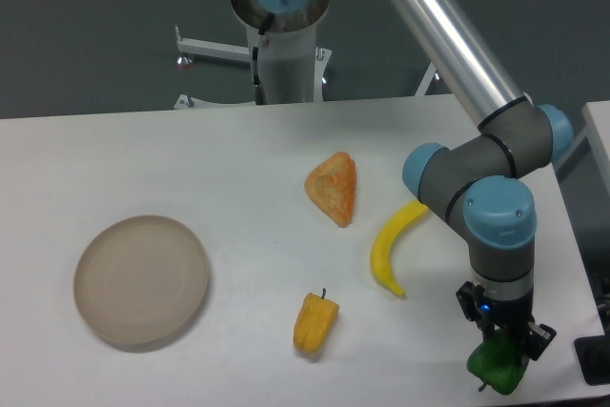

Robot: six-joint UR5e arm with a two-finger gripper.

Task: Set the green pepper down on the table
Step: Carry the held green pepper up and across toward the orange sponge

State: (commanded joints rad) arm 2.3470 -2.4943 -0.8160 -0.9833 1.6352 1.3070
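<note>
The green pepper (496,369) is a small glossy dark-green shape at the front right corner of the white table (191,159), very close to the table's front edge. My gripper (503,338) points down at a slant onto its top, with its black fingers closed around the pepper's upper part. The fingertips are partly hidden against the pepper. I cannot tell whether the pepper rests on the tabletop or hangs above it.
A yellow banana (393,247) lies just left of the arm's wrist. A yellow-orange pepper (315,322) sits at front centre, with an orange wedge-shaped food piece (334,188) behind it. A round beige plate (141,278) stands at the left. A dark object shows at the right edge.
</note>
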